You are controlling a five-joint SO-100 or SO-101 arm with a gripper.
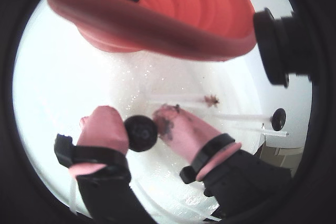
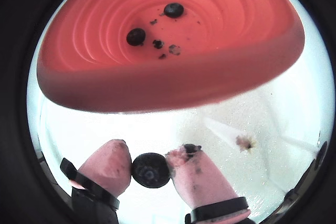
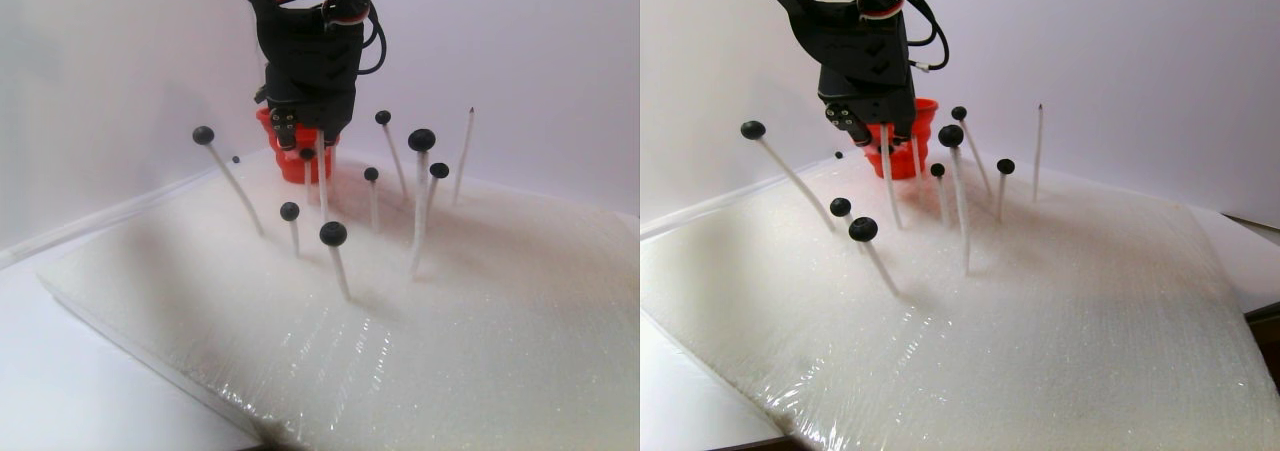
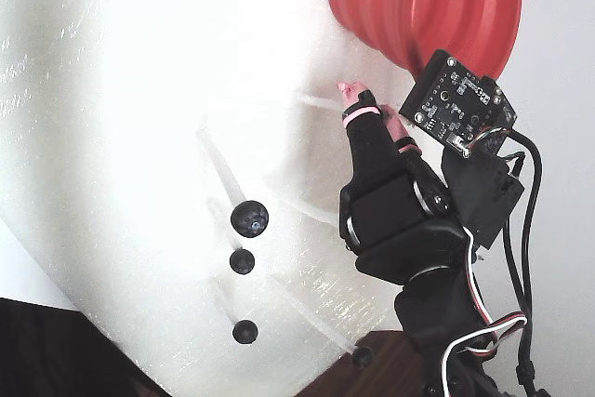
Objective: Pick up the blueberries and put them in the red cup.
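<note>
Pincer (image 1: 140, 132) clamped on one berry (image 2: 150, 170), pinched across its middle between the pink pads (image 1: 105, 127). Dark juice smears on the right-hand pad, so clearly soft stuff. Weighs next to nothing, with thin skin that squashes and bursts if squeezed hard. Round and a bit slick too, so likely to pop out sideways under an off-centre pinch. Best taken across the widest part with just enough pressure to hold, nothing more.

Right ahead of the pincer and above it in both wrist views: the cup (image 2: 168, 87), mouth tilted toward the fingertips, rim close but not touching. Looks about ready for the drop, going by that.

Counting:
- 1 berry in the pincer
- 2 berries (image 2: 136, 36) down in the cup, plus a few dark crumbs and stains
- 1 cup
- around 7 or 8 more berries (image 3: 333, 233) stuck on the tips of white sticks (image 3: 340, 266) in front of and to either side of the pincer in the stereo pair view. Can't pin the exact number, since one tiny dark dot to the left might be another or not.
- at least 1 bare stick off to the right, pointed tip, no berry

All the sticks poked into a white foam slab (image 3: 450, 351) wrapped in film, lying on the bench (image 3: 60, 391).
</note>
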